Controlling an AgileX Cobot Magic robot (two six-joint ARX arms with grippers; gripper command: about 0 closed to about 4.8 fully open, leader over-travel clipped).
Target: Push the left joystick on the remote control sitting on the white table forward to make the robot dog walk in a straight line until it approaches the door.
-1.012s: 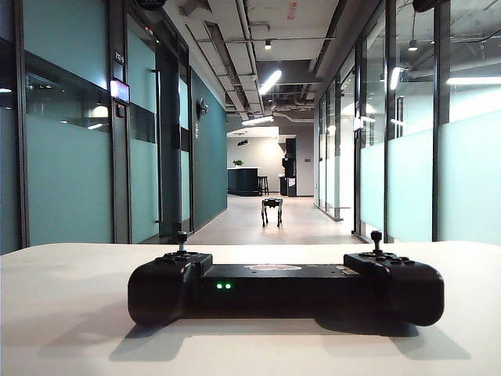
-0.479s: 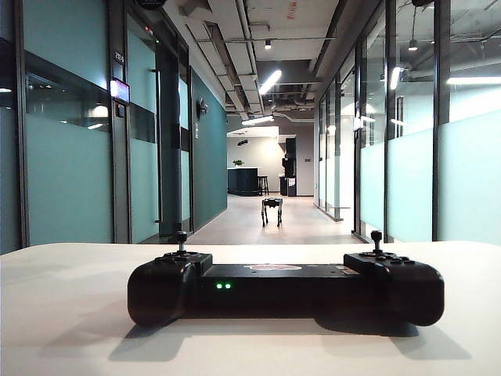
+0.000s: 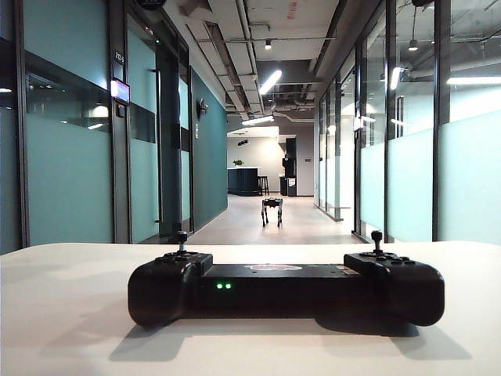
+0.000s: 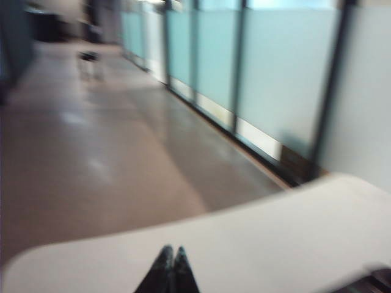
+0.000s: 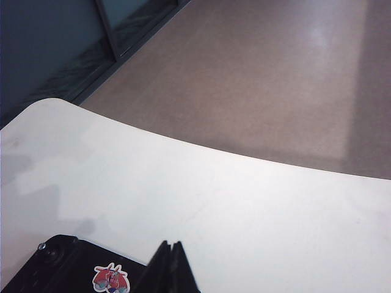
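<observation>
The black remote control [image 3: 286,290] lies on the white table [image 3: 63,313], two green lights lit on its middle bar. Its left joystick [image 3: 182,239] stands upright and untouched. The robot dog [image 3: 272,210] stands far down the corridor, facing away. No gripper appears in the exterior view. The left wrist view is blurred: my left gripper [image 4: 170,250] is shut and empty above the table [image 4: 275,232], with the robot dog [image 4: 90,58] faint in the distance. My right gripper [image 5: 171,245] is shut and empty, high above the table.
Frosted glass walls and dark door frames [image 3: 117,157] line both sides of the corridor. A counter [image 3: 244,182] stands at its far end. The table's curved far edge [image 5: 201,149] drops to the brown floor. A red sticker [image 5: 111,278] marks the controller's top.
</observation>
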